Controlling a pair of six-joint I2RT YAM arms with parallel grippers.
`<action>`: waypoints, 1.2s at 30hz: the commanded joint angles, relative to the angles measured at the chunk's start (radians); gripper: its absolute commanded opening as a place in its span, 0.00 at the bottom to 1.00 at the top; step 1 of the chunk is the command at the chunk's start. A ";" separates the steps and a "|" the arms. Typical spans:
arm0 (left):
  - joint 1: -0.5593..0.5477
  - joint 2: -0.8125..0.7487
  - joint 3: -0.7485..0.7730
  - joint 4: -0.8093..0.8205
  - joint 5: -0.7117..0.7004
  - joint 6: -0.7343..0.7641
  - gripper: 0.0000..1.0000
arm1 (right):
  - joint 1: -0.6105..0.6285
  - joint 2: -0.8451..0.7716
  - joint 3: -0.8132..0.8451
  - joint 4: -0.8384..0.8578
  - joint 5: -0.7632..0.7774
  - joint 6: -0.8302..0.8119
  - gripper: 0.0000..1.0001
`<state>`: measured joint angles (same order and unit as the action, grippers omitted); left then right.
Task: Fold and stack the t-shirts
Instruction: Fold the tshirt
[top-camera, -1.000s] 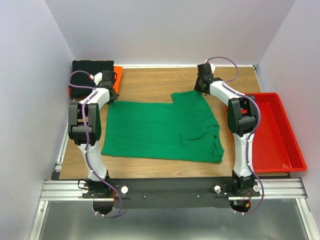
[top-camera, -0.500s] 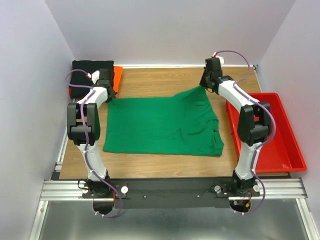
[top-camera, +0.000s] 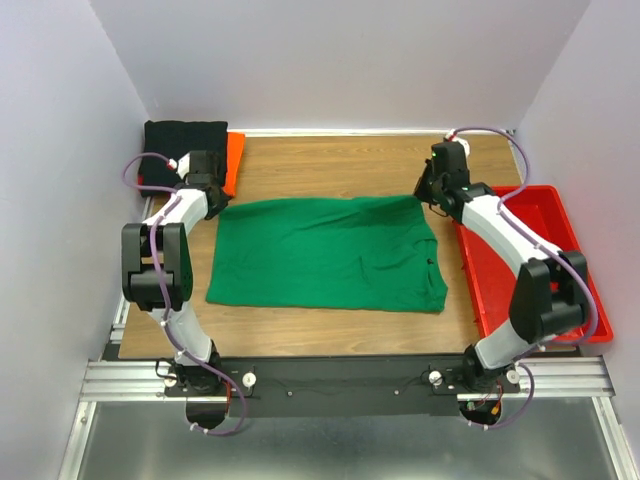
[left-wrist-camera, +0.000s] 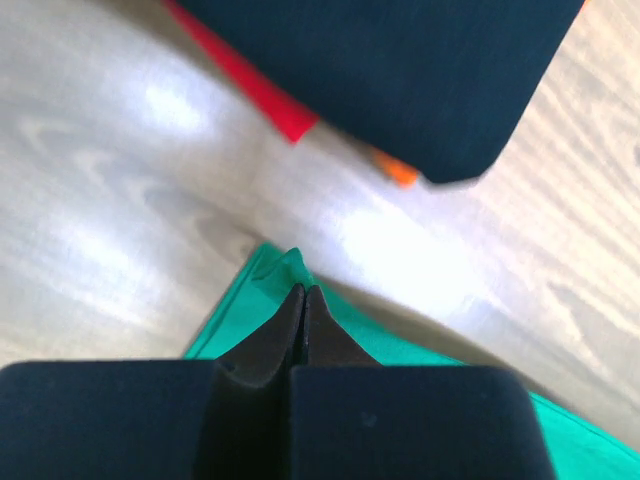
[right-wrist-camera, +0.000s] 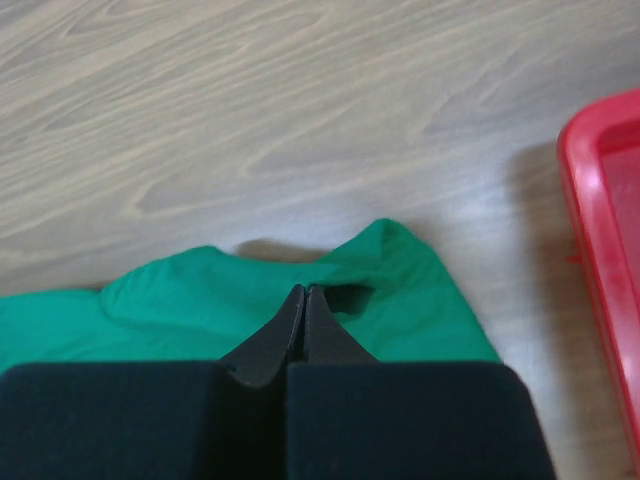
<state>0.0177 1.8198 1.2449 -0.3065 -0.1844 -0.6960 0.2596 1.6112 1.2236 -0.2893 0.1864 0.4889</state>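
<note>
Left of the red tray (top-camera: 572, 285), the green t-shirt (top-camera: 325, 252) lies spread with its back edge lifted off the table (top-camera: 330, 165).

Right gripper (top-camera: 422, 195): closed tight on the back corner nearest the tray. Left gripper (top-camera: 218, 203): pinched on the back corner farthest from it. Wrist views show cloth peaked at the closed tips.

Black t-shirt (top-camera: 183, 150) sits folded on the orange-red t-shirt (top-camera: 235, 155), well apart from the tray.

Judgement: fold in hand. Raise both corners together and level, keep the hem between them taut, and lay it edge on edge. An uneven pull would skew the fold, and a thin pinch may slip.
</note>
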 joint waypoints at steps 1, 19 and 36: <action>0.005 -0.079 -0.068 0.035 0.042 -0.002 0.00 | -0.005 -0.121 -0.085 -0.008 -0.090 0.051 0.00; 0.048 -0.244 -0.214 0.066 0.072 -0.001 0.00 | 0.009 -0.297 -0.306 -0.071 -0.180 0.076 0.00; 0.051 -0.375 -0.360 0.093 0.118 0.016 0.00 | 0.009 -0.404 -0.398 -0.136 -0.174 0.102 0.00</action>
<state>0.0635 1.4975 0.9039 -0.2287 -0.0845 -0.6941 0.2626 1.2373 0.8627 -0.3809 0.0277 0.5739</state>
